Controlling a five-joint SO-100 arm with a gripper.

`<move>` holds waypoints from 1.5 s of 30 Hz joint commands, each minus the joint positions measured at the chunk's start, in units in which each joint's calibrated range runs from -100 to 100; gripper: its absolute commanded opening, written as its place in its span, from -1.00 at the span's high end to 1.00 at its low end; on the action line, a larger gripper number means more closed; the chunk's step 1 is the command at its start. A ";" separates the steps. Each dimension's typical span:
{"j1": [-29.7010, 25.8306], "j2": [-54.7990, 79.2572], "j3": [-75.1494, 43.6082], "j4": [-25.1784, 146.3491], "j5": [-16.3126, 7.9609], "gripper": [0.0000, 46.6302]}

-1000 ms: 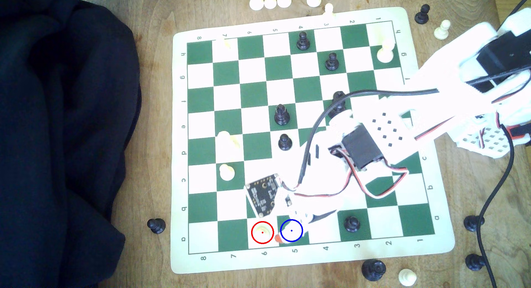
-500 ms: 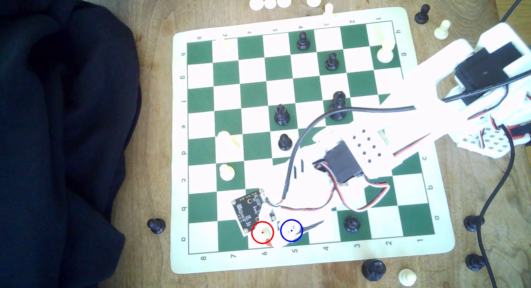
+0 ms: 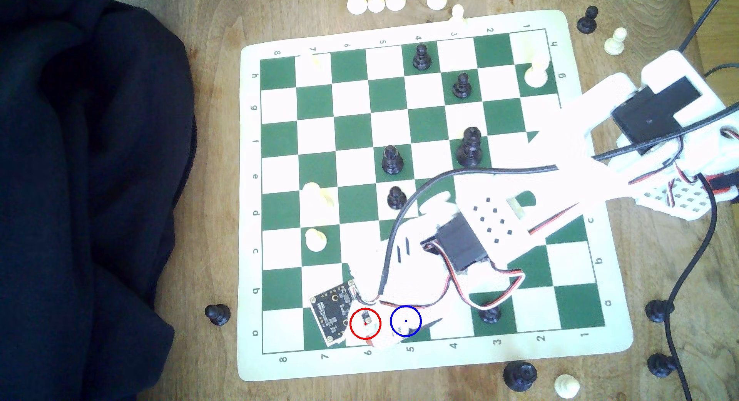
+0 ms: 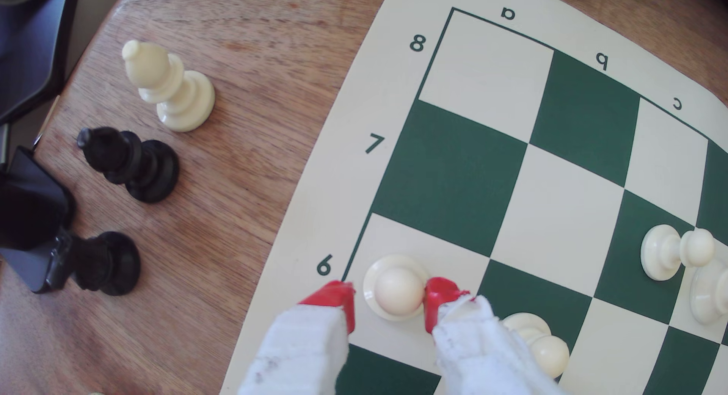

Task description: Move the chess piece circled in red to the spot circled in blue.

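- hand hangs low over the board's a-row edge, its two red-tipped fingers set on either side of the pawn; they stand apart, one tip just beside the pawn's round head, the other with a clear gap to it.
- pawn stands upright on the white square by the "6" mark, at the board border.
- in the exterior view the red ring sits over that square, with the hand's white body and the camera circuit card covering most of it.
- spot, the green square ringed in blue, lies next to it toward the exterior view's right; part of the hand overlaps it.
- another cream pawn stands just behind one finger in the wrist view.
- on the wooden surface off the board stand a cream bishop and two black pieces.
- a dark cloth fills the exterior view's left.
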 commanded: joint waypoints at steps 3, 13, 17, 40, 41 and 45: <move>-0.36 -1.61 -5.54 0.10 -0.15 0.60; -0.59 0.09 -7.63 -0.14 -0.24 0.62; -0.51 0.34 -7.72 -0.06 -0.05 0.77; -2.47 -17.99 2.80 2.72 -0.15 0.97; -2.70 -19.69 6.79 1.58 -0.15 0.97; -2.70 -21.05 14.31 -1.12 -0.15 0.97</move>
